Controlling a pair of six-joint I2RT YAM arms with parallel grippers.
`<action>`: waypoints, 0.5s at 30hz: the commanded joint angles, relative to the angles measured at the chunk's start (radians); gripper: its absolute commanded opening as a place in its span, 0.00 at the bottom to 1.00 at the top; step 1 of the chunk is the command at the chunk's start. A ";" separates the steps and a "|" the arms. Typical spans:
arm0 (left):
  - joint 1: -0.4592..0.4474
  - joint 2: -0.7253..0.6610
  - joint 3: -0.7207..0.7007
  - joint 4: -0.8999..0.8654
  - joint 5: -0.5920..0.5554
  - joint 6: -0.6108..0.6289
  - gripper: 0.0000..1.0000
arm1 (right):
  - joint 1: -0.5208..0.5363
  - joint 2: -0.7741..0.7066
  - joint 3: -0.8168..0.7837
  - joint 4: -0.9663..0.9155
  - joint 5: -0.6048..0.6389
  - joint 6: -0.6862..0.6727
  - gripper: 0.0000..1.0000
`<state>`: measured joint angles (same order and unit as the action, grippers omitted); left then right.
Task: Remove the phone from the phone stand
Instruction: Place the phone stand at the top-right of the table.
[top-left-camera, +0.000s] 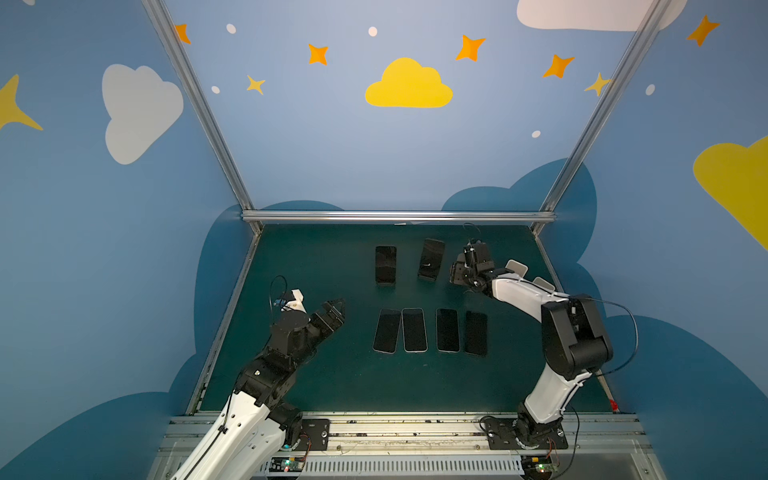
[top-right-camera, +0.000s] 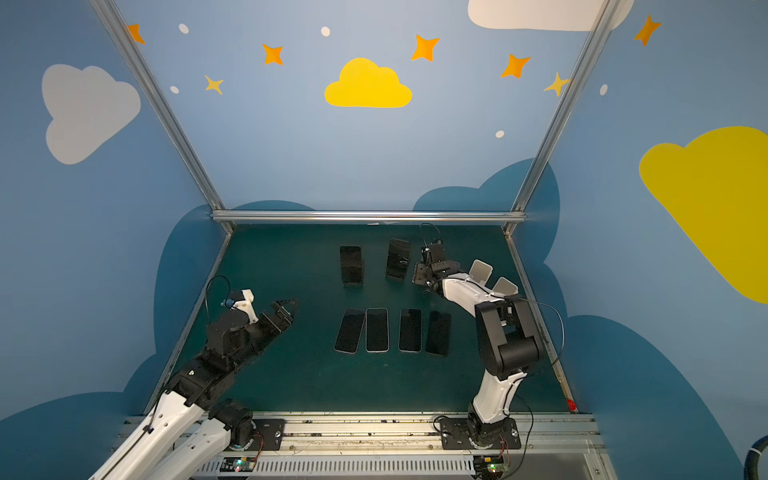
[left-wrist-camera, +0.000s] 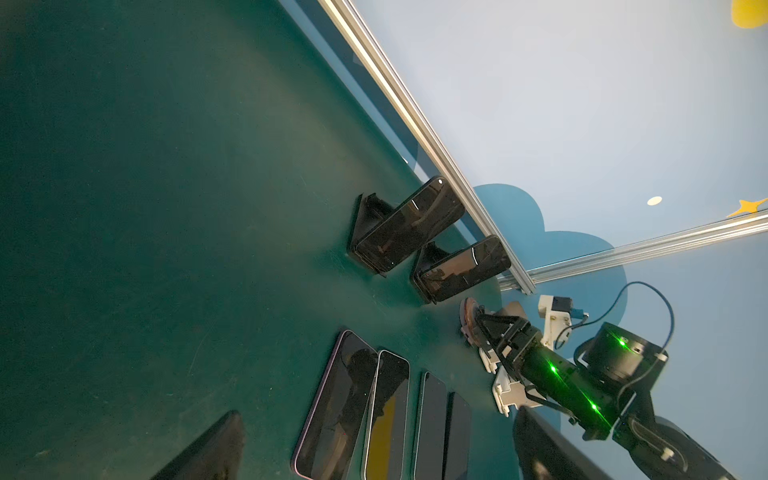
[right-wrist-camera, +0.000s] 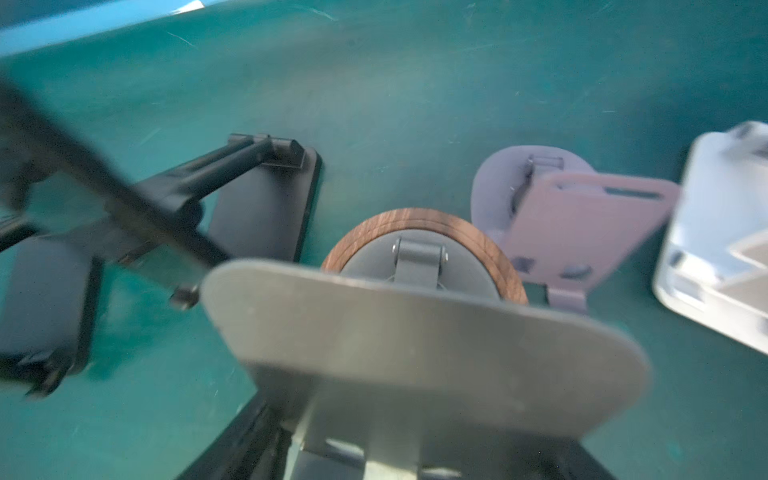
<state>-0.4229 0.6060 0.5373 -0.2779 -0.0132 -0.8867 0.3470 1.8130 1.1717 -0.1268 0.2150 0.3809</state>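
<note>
Over at the left, the left pincer (top-left-camera: 343, 311) hung over the green worktop (top-left-camera: 316, 374) with its jaws spread wide and nothing between them, well apart from every phone.

Further right, toward the back of the worktop, the first phone (top-left-camera: 385, 264) leaned on the first black stand (left-wrist-camera: 368, 214), its screen dark and facing the robot. Just beside it on the right, the second phone (top-left-camera: 432, 257) leaned in the same way on the second black stand (left-wrist-camera: 432, 251), turned slightly askew. Both phones were in their stands, with neither pincer touching them.

Nearer the robot, four flat phones lay side by side in a row, from the leftmost flat phone (top-left-camera: 387, 331) to the rightmost flat phone (top-left-camera: 476, 333). The two on the left touched or nearly touched along their long edges.

Right of the second phone was the right pincer (top-left-camera: 457, 274), near that phone but apart from it. It sat low at an empty wood-rimmed stand (right-wrist-camera: 415, 220), whose grey plate (right-wrist-camera: 415, 345) filled the blurred right wrist view. I could not tell whether its jaws were apart, together or gripping that stand.

Beyond it to the right stood an empty lilac stand (right-wrist-camera: 582, 224) and then a white stand (right-wrist-camera: 727, 249).
</note>
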 joint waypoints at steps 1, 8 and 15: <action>0.006 0.009 0.003 0.019 -0.011 0.021 1.00 | -0.009 0.057 0.066 -0.060 -0.033 0.006 0.69; 0.006 0.020 0.003 0.029 -0.013 0.022 1.00 | -0.017 0.163 0.149 -0.198 -0.093 0.035 0.71; 0.006 0.026 0.006 0.038 -0.003 0.016 1.00 | -0.017 0.113 0.110 -0.211 -0.128 0.072 0.86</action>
<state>-0.4210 0.6327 0.5373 -0.2634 -0.0124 -0.8825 0.3332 1.9610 1.2972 -0.2977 0.1181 0.4274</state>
